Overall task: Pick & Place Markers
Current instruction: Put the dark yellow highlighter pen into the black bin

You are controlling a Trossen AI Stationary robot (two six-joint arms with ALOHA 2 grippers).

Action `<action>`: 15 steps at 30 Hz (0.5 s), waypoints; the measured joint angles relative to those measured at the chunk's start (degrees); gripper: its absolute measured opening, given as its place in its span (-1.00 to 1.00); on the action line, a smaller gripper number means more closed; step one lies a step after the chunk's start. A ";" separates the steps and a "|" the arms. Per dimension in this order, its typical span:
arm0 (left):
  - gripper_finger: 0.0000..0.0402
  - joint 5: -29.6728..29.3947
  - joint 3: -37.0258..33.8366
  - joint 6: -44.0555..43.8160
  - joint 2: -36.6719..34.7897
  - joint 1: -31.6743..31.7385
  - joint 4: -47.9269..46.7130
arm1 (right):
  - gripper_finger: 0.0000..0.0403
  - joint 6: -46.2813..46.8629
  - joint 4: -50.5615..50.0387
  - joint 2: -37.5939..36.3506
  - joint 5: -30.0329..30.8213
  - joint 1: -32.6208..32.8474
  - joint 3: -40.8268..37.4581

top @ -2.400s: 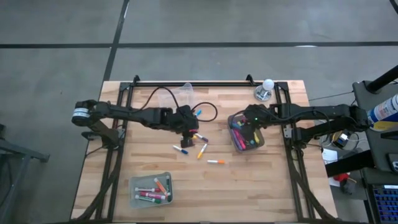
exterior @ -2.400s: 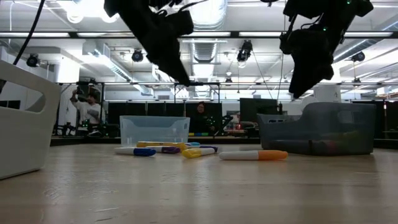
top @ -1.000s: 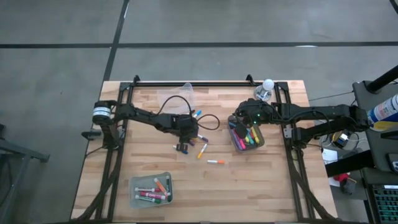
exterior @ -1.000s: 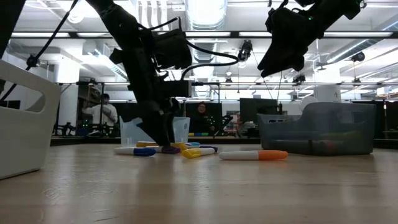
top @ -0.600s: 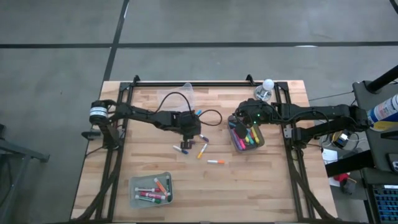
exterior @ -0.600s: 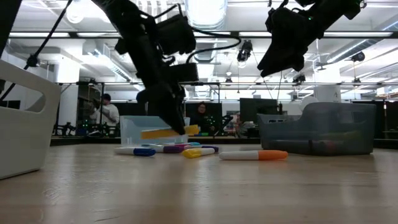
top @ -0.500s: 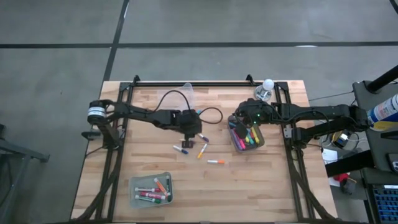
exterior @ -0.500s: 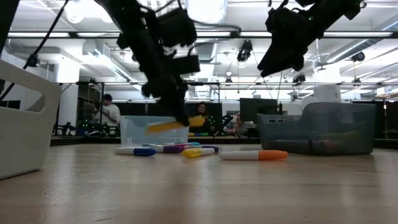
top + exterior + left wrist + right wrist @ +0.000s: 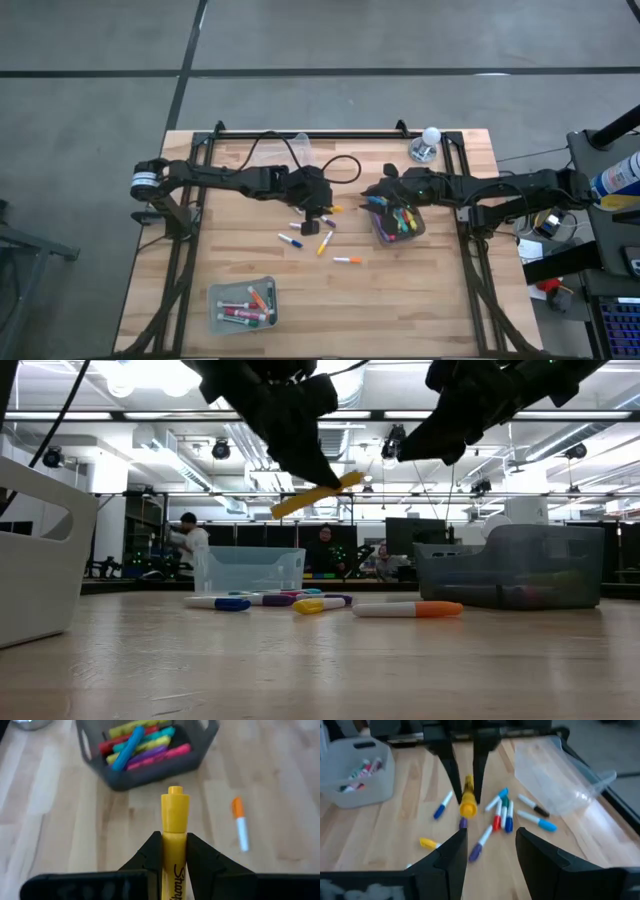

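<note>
A yellow marker (image 9: 174, 827) was pinched in the left gripper (image 9: 174, 851), raised above the table (image 9: 440, 290) centre. The right gripper (image 9: 490, 845), fingers spread and empty, was held at three o'clock, over the grey bin (image 9: 398, 221) of markers (image 9: 142, 746).

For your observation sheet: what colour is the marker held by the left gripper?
Yellow marker; clearest in the left wrist view.

"Sharpie" – on yellow marker (image 9: 175, 835) barrel – partly cut off.
</note>
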 joint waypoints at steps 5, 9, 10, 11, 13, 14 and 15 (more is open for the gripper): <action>-0.72 2.28 1.27 -2.16 0.02 0.00 1.52 | -0.17 -0.09 4.58 0.00 -0.28 0.38 -1.19; -0.72 2.72 2.47 -3.22 0.02 0.00 3.43 | -0.19 0.01 4.80 0.00 -1.52 0.53 -1.41; -0.72 2.72 2.57 -3.30 0.02 0.00 3.88 | -0.19 0.03 5.12 0.00 -2.45 0.62 -1.43; -0.72 2.74 2.61 -3.37 0.02 0.00 4.64 | -0.18 0.03 5.49 0.00 -3.39 0.70 -1.49; -0.72 2.76 2.84 -3.59 0.07 0.00 5.60 | -0.17 0.15 6.71 0.00 -4.75 0.75 -1.58; -0.72 2.74 2.97 -3.59 0.07 0.00 5.83 | -0.16 0.29 7.48 0.00 -4.77 0.75 -1.60; -0.72 2.76 3.06 -3.59 0.07 0.00 5.98 | -0.15 0.43 8.04 0.00 -4.70 0.75 -1.60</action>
